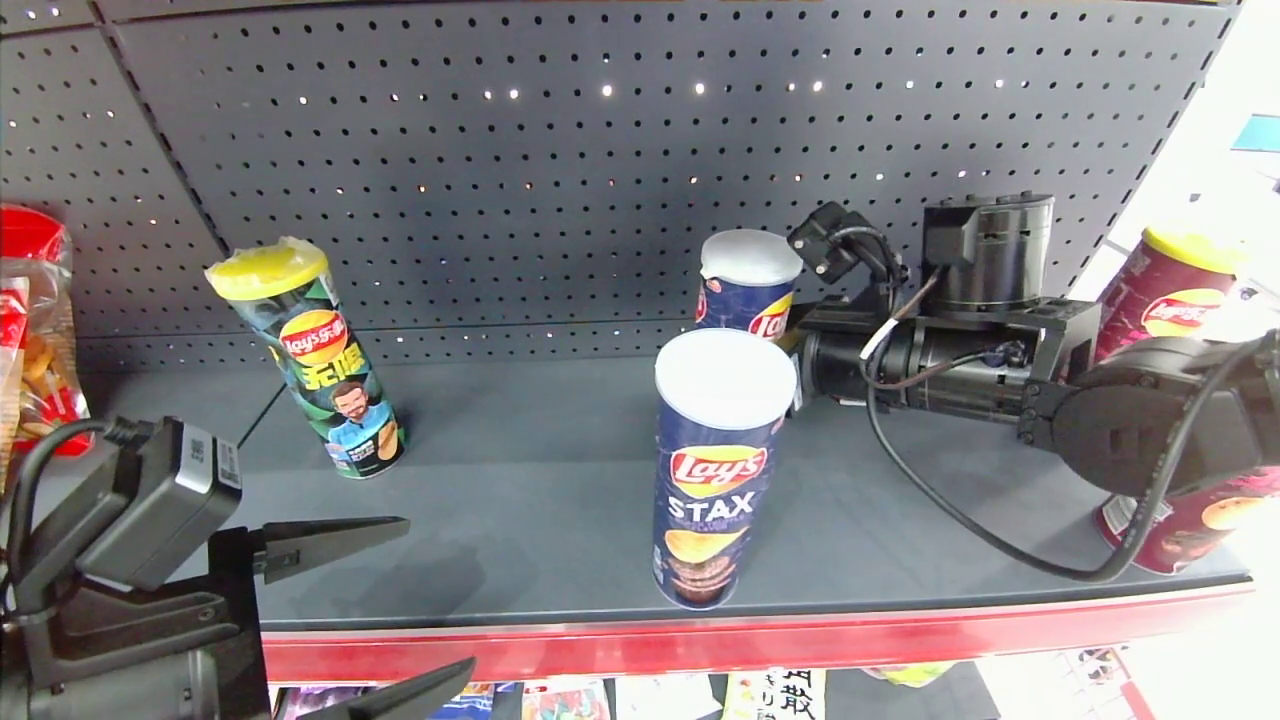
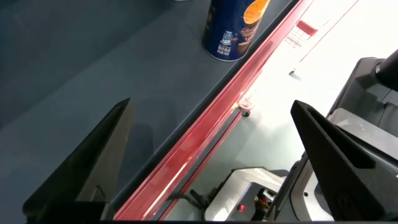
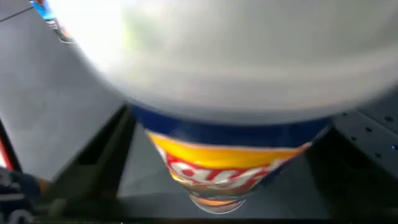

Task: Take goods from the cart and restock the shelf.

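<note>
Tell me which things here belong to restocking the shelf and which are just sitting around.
Job: rear blue chip can at the right gripper; front blue chip can; green chip can; maroon chip can; shelf; left gripper.
Lying about: snack bag at the left edge; pegboard.

Dark grey perforated metal back panel (image 1: 560, 170) seen rising behind flat dark grey metal shelf (image 1: 520, 500). Pinpoints of light seen through upper holes. Panel divided by slanting seam (image 1: 160, 130) at left. Shelf front finished with glossy red edge strip (image 1: 760, 635). Area beyond shelf's right end washed out by bright white light (image 1: 1215, 120). Pale smooth floor (image 2: 273, 130) seen below red strip.
</note>
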Robot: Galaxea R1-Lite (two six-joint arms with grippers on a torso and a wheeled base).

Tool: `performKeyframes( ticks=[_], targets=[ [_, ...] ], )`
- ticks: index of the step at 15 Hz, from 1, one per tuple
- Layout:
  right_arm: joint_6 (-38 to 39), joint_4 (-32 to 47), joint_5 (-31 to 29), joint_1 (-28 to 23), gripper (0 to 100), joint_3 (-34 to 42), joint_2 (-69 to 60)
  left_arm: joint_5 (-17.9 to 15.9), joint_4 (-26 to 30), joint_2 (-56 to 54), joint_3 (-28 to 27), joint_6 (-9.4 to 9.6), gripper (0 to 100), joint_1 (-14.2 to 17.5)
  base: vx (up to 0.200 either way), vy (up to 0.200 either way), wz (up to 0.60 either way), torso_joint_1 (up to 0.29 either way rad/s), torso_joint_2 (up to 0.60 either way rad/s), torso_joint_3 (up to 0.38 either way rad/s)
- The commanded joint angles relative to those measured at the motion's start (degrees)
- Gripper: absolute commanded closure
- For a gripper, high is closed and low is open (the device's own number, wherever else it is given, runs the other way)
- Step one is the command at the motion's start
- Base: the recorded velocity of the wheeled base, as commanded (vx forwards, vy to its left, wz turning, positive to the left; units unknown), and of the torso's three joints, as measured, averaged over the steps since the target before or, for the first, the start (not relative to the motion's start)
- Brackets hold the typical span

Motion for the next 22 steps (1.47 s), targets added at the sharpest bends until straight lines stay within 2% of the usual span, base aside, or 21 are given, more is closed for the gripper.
performKeyframes(
  ticks=[1,5,10,14,18,22],
  targets=[
    [0.11,0.21,-0.14,0.03,0,1.17,-2.09,-0.01,-0.04,1.15,-0.30,0.08,0,0.00,0.000,0.000,0.00,0.000,0.00,0.000],
    [0.11,0.39,-1.90,-0.41,0,7.41,-7.89,0.43,-0.39,5.28,-2.06,0.34,0,0.00,0.000,0.000,0.00,0.000,0.00,0.000],
    [0.20,0.30,-2.95,-2.87,0,21.39,-19.84,2.10,-2.94,17.33,-7.24,0.70,0,-0.35,0.000,0.000,0.00,0.000,0.00,0.000],
    [0.20,0.30,-2.95,-2.87,0,28.59,-28.37,2.19,-3.55,22.16,-10.05,0.96,0,-0.97,0.000,0.000,0.00,0.000,0.00,0.000],
    [0.20,0.30,-3.04,-2.87,0,32.37,-35.04,2.28,-3.73,26.29,-10.32,3.60,0,-2.55,0.000,0.000,0.00,0.000,0.00,0.000],
    [0.20,0.39,-4.18,-2.87,0,32.99,-38.65,3.16,-3.73,30.07,-14.01,3.60,0,-2.90,0.000,0.000,0.00,0.000,0.00,0.000]
  ],
)
